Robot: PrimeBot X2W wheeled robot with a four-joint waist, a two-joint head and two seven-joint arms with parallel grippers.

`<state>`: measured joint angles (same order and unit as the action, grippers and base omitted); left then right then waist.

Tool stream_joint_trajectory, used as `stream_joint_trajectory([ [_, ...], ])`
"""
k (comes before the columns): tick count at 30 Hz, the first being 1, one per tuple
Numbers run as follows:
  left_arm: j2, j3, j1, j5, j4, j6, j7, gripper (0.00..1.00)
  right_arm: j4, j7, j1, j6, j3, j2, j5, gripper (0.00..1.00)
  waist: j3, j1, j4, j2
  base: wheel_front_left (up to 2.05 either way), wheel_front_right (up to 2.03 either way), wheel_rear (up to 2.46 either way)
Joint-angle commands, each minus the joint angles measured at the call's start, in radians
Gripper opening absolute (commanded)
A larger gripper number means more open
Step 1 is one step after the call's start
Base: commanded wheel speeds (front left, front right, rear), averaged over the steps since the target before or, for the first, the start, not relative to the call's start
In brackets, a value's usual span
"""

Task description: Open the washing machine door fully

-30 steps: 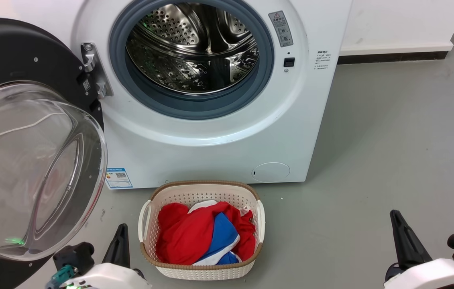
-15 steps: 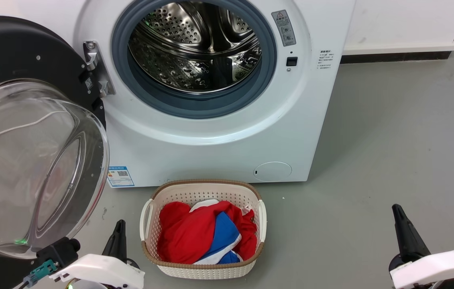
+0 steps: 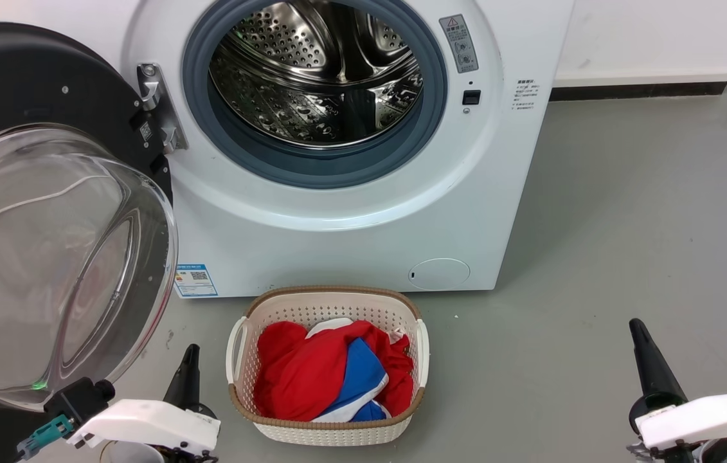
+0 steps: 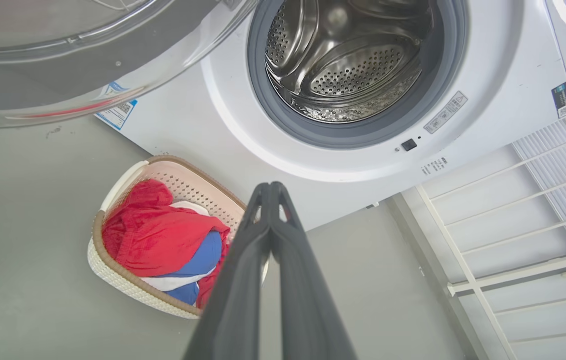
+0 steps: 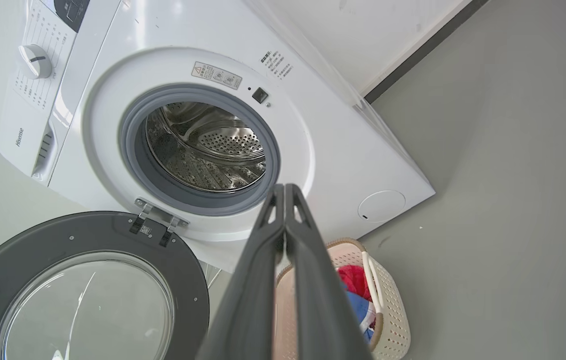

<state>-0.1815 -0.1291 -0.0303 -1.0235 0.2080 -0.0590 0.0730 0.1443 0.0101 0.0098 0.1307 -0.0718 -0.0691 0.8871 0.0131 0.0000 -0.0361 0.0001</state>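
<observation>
At the far left the washing machine door [image 3: 48, 244] stands swung wide on its metal hinge [image 3: 156, 106], its inner face and bulging glass bowl turned toward the head camera. That view's left and bottom edges cut off part of its black ring, and what lies behind the glass is blurred. Just below it the left claw [image 4: 270, 191] grips nothing, its two dark fingers pressed together and apart from the door; in the head view they read as a single spike above the pale wrist. The steel drum [image 3: 315, 71] gapes open, its top cropped. Before the washing machine [image 3: 350, 225] a white basket [image 3: 328, 302] sits on the grey floor [image 3: 627, 225], red and blue clothes [image 3: 312, 379] hiding its bottom. At the lower right the right claw [image 5: 284, 192] is likewise pressed together and empty, well apart from the machine
</observation>
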Motion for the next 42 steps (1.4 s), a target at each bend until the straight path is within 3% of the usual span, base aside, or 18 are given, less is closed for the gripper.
stream_joint_trajectory([
  [1,0.000,0.013,-0.029,-0.023,-0.007,0.010,-0.005,0.00,-0.005,0.005,-0.026,0.000,-0.004,0.000,0.028,0.00,0.000,0.0000,0.001,-0.0001,0.00,0.00,0.00],
  [42,0.073,0.144,-0.063,-0.369,0.019,0.120,-0.107,0.00,0.058,0.066,-0.088,0.000,-0.028,0.012,0.445,0.00,-0.008,0.0000,0.019,-0.0001,0.00,0.00,0.00],
])
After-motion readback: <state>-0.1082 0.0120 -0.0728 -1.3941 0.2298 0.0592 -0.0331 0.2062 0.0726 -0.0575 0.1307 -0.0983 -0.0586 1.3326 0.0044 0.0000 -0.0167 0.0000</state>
